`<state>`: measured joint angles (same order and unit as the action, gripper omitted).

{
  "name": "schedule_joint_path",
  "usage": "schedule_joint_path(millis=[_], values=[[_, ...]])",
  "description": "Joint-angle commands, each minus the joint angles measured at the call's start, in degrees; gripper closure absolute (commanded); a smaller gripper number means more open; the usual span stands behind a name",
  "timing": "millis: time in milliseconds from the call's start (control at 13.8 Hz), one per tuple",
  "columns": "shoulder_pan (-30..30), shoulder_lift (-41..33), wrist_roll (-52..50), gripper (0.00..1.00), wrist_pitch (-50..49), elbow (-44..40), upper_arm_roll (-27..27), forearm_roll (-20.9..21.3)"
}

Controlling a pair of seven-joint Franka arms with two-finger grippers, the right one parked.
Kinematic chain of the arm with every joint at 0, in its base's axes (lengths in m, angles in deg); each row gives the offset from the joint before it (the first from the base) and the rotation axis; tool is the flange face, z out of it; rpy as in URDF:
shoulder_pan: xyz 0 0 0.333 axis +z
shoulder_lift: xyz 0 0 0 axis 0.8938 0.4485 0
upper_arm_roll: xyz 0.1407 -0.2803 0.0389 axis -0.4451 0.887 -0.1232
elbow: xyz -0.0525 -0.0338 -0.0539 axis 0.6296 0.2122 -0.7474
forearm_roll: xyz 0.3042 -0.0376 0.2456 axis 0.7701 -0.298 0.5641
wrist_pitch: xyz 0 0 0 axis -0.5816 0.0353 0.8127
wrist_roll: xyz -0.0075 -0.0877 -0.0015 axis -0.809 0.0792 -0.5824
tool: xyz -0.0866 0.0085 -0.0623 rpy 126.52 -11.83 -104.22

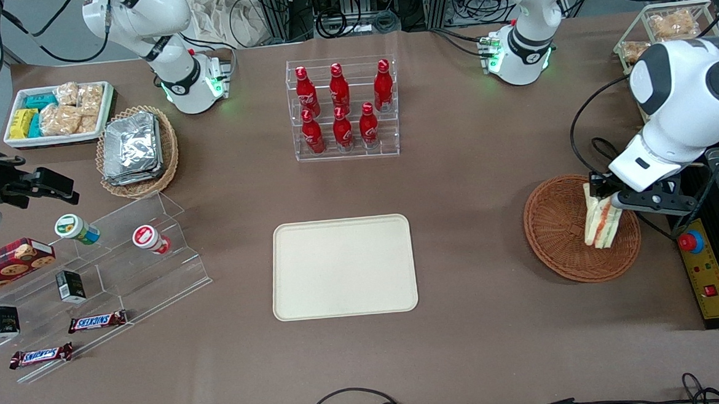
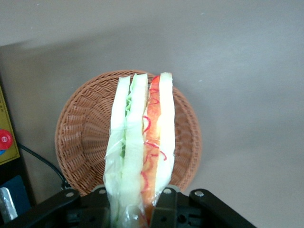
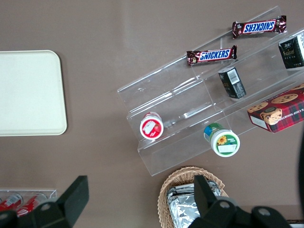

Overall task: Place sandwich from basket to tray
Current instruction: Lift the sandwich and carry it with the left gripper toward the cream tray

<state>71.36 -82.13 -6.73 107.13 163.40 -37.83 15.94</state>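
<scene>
Wicker basket sits at the working arm's end of the counter; the end effector is over it, clamped on the sandwich; wrist view shows the fingers pinching the wedge at one end, the rest hanging over the basket; sandwich looks lifted off the weave, though contact with the basket can't be ruled out; pick appears done; carry and release remain; tray is bare, well apart from the basket, mid-counter, nearer the front camera than the bottle rack; next move likely a sideways transfer toward the tray, then lower and let go.
</scene>
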Motion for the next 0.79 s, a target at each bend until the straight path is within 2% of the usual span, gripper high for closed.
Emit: schedule_joint_path(millis=[0,506,722], values=[[-0.1,4.1,-4.8,0.83,-7.4,-9.4,3.0,-0.5],[-0.3,10.1,-14.4,0.84,-14.1,-22.6,10.3,0.3],[-3.7,12.5,-19.6,0.84,-14.6,-26.3,10.8,0.9]])
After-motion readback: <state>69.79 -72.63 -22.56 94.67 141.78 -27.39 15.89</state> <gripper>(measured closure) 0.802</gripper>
